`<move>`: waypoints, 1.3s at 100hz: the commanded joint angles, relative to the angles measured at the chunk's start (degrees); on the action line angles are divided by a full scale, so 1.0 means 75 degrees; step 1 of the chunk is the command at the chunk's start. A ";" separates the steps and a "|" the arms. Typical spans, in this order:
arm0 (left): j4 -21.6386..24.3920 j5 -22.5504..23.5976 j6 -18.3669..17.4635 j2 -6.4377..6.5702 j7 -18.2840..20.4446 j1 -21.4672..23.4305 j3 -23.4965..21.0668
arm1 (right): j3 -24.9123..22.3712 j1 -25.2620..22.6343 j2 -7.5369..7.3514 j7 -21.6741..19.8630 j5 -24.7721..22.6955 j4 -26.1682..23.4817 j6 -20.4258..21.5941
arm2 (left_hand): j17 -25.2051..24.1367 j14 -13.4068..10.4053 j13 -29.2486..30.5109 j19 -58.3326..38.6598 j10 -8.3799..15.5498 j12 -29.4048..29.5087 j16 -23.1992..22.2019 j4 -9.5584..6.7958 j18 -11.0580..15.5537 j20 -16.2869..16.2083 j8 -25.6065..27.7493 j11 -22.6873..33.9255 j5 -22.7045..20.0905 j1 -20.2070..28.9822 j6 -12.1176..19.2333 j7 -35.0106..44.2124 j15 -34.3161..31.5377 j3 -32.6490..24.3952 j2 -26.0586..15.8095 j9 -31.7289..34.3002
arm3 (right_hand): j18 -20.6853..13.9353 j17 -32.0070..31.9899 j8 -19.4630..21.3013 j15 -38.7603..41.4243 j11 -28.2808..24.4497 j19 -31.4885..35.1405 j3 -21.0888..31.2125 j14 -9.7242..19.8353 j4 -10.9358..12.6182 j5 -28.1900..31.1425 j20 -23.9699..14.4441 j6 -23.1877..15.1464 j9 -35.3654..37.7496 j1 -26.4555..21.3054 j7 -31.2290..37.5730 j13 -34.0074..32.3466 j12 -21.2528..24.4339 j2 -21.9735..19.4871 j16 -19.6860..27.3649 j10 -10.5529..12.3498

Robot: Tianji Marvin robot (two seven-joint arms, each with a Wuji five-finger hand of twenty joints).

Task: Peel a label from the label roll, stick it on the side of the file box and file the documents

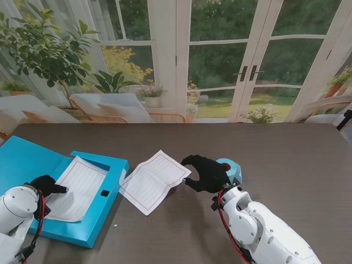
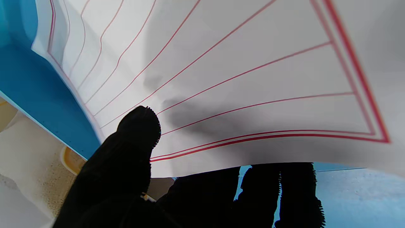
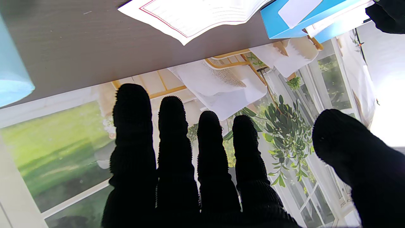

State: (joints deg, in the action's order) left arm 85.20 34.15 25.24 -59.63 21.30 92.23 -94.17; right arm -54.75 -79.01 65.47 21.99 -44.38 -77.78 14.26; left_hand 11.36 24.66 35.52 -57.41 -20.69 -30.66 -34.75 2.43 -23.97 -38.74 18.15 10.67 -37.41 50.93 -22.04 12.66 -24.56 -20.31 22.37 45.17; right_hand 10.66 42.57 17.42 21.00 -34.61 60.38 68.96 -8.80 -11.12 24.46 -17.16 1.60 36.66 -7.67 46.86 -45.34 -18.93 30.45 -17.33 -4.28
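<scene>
The blue file box (image 1: 22, 159) lies open at the left of the table. A red-lined document sheet (image 1: 77, 187) rests in its tray. My left hand (image 1: 47, 185) is opening at that sheet's near left edge, with the thumb (image 2: 136, 136) on top of the sheet (image 2: 237, 79) and the fingers under it. A second sheet (image 1: 151, 180) lies on the table in the middle. My right hand (image 1: 206, 173) is open beside its right corner, fingers spread (image 3: 205, 158), holding nothing. The light blue label roll (image 1: 230, 166) stands just behind that hand. A white label (image 3: 299, 9) sits on the box's side (image 3: 275, 22).
The dark brown table (image 1: 286, 159) stretches to the right and far side. Beyond its far edge are glass doors, plants and lounge chairs. The loose sheet (image 3: 196, 15) and the roll (image 3: 11, 76) also show in the right wrist view.
</scene>
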 commanded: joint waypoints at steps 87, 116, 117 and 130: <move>-0.0190 0.0083 -0.0422 0.0036 0.0116 -0.0039 0.0007 | 0.0055 -0.0012 0.0045 -0.0142 0.0121 0.0080 0.0186 | -0.1019 -0.0234 -0.2345 0.4465 -0.0176 0.1754 0.1696 -0.0053 0.0700 0.0467 -0.0949 -0.0899 0.0751 0.0011 -0.0329 -0.1084 0.2215 0.0970 -0.0724 -0.2034 | 0.0127 -0.3149 0.0019 0.0070 -0.0098 -0.0091 -0.0014 0.0059 0.0159 -0.0013 0.0061 0.0056 0.0152 0.0198 0.0036 -0.0071 -0.0028 -0.0055 -0.0069 -0.0031; -0.0424 -0.0204 -0.0906 -0.0041 -0.0211 -0.0137 0.0023 | 0.0084 -0.0008 0.0055 -0.0164 0.0178 0.0096 0.0194 | -0.0883 -0.0311 -0.2400 0.5244 -0.0213 0.1646 0.1465 -0.0051 0.0795 -0.0128 -0.0935 -0.0883 0.0779 0.0062 -0.0368 -0.1086 0.2175 0.0906 -0.0782 -0.2071 | 0.0122 -0.3141 0.0022 0.0073 -0.0105 -0.0083 -0.0004 0.0057 0.0157 -0.0014 0.0057 0.0058 0.0148 0.0193 0.0042 -0.0075 -0.0032 -0.0050 -0.0071 -0.0040; -0.0441 -0.0212 -0.0928 -0.0044 -0.0229 -0.0143 0.0026 | 0.0086 -0.0008 0.0055 -0.0164 0.0179 0.0098 0.0195 | -0.0850 -0.0316 -0.2400 0.5360 -0.0208 0.1646 0.1458 -0.0050 0.0801 -0.0242 -0.0934 -0.0884 0.0780 0.0058 -0.0376 -0.1087 0.2180 0.0894 -0.0778 -0.2072 | 0.0126 -0.3142 0.0022 0.0075 -0.0106 -0.0084 -0.0004 0.0057 0.0157 -0.0018 0.0058 0.0055 0.0149 0.0193 0.0041 -0.0078 -0.0033 -0.0050 -0.0071 -0.0038; -0.0658 -0.0599 -0.1078 -0.0139 -0.0569 -0.0235 0.0087 | 0.0094 0.0000 0.0059 -0.0175 0.0204 0.0115 0.0212 | -0.0799 -0.0341 -0.2446 0.5617 -0.0311 0.1646 0.1464 -0.0061 0.0887 -0.0326 -0.0932 -0.0889 0.0759 0.0140 -0.0435 -0.1084 0.2209 0.0811 -0.0816 -0.2083 | 0.0121 -0.3137 0.0023 0.0072 -0.0106 -0.0081 0.0001 0.0049 0.0158 -0.0011 0.0057 0.0061 0.0142 0.0190 0.0044 -0.0070 -0.0032 -0.0050 -0.0070 -0.0038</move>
State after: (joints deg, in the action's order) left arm 80.89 31.07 17.31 -59.78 16.92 90.70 -93.77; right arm -54.22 -78.89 65.65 21.61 -42.88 -77.00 15.55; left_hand 5.01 23.03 18.84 -16.97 -22.21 -17.88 -23.29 2.41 -18.90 -40.32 11.43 4.31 -32.17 51.10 -23.65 5.36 -8.75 -14.72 17.92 31.50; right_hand 10.68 42.57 17.42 21.01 -34.61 60.38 68.96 -8.81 -11.12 24.46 -17.16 1.70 36.66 -7.67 46.86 -45.35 -18.93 30.45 -17.33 -4.28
